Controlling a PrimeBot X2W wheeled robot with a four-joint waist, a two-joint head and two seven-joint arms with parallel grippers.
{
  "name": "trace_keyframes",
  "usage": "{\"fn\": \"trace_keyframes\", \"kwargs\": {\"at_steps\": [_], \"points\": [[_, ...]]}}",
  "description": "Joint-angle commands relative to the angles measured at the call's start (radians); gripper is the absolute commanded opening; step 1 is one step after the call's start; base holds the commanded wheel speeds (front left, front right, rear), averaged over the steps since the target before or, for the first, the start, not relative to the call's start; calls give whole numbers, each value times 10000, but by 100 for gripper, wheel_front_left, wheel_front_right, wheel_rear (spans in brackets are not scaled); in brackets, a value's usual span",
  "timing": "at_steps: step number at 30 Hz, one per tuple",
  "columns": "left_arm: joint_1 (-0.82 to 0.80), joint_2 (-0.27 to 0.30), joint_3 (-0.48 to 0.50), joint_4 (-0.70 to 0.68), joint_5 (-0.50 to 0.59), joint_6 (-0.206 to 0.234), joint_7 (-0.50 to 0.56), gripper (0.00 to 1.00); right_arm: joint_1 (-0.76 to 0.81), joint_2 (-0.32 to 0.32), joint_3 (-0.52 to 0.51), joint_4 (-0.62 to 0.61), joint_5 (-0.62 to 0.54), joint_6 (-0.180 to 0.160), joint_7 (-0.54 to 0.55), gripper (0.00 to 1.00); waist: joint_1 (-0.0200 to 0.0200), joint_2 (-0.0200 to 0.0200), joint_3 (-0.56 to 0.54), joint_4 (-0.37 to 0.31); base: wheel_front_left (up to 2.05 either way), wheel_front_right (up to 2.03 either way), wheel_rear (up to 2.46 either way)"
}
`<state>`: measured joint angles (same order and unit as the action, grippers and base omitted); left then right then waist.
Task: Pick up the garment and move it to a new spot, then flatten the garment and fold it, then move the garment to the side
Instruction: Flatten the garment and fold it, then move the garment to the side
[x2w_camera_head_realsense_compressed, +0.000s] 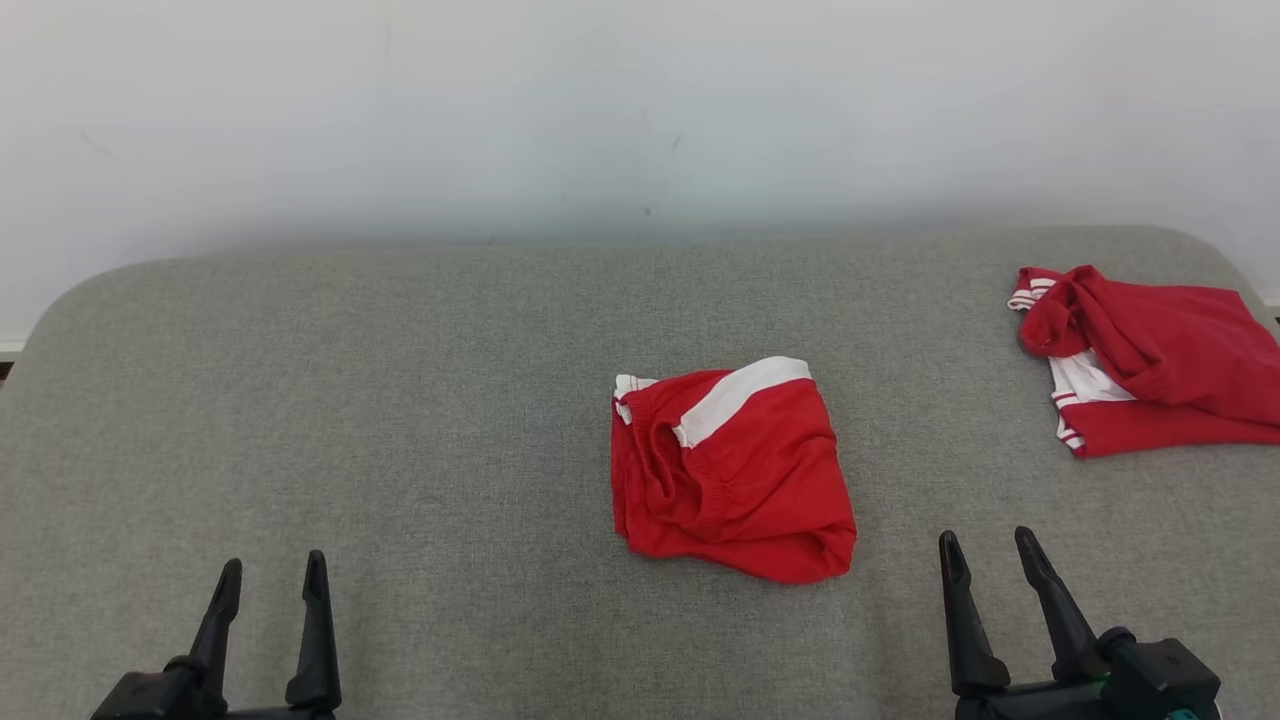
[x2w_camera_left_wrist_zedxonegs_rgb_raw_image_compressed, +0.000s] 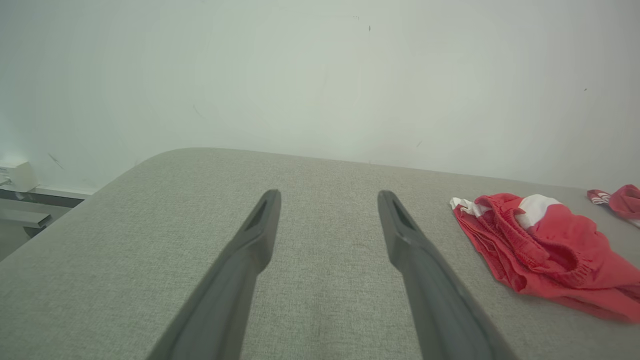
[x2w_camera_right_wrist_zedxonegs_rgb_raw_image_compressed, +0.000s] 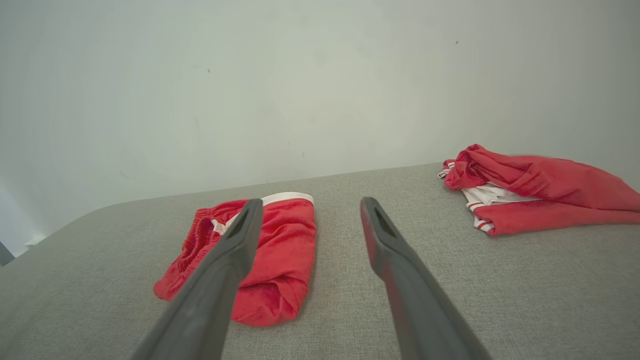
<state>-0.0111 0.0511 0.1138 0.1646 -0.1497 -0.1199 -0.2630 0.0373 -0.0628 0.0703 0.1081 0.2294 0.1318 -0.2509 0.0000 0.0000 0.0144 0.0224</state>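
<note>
A red garment (x2w_camera_head_realsense_compressed: 735, 470) with a white stripe lies folded at the middle of the grey padded table (x2w_camera_head_realsense_compressed: 400, 400). The left wrist view has the garment (x2w_camera_left_wrist_zedxonegs_rgb_raw_image_compressed: 545, 250) at its right, and the right wrist view has the garment (x2w_camera_right_wrist_zedxonegs_rgb_raw_image_compressed: 272, 255) partly behind a finger. My left gripper (x2w_camera_head_realsense_compressed: 272, 578) rests open at the lower left, well apart from the cloth. My right gripper (x2w_camera_head_realsense_compressed: 988, 553) stands open at the lower right, just right of the garment's near corner. Nothing sits between either pair of fingers.
A second red and white garment (x2w_camera_head_realsense_compressed: 1150, 360) lies folded at the table's far right edge; the right wrist view has this second garment (x2w_camera_right_wrist_zedxonegs_rgb_raw_image_compressed: 540, 190) at its right. A white wall (x2w_camera_head_realsense_compressed: 640, 110) runs behind the table. The table's left half is bare grey fabric.
</note>
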Motion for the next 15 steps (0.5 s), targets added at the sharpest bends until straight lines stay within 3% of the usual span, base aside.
{"fn": "trace_keyframes", "kwargs": {"at_steps": [1, 15], "points": [[145, 18, 9, 13, 80, 12, -16, 100, 46, 31, -27, 21, -52, -29, -24, 100, 0, 0, -13, -13, 0, 0, 0], [171, 14, -58, -47, 95, 20, -16, 100, -217, 31, -95, 78, -52, -29, -6, 100, 0, 0, -8, 39, 0, 0, 0]]}}
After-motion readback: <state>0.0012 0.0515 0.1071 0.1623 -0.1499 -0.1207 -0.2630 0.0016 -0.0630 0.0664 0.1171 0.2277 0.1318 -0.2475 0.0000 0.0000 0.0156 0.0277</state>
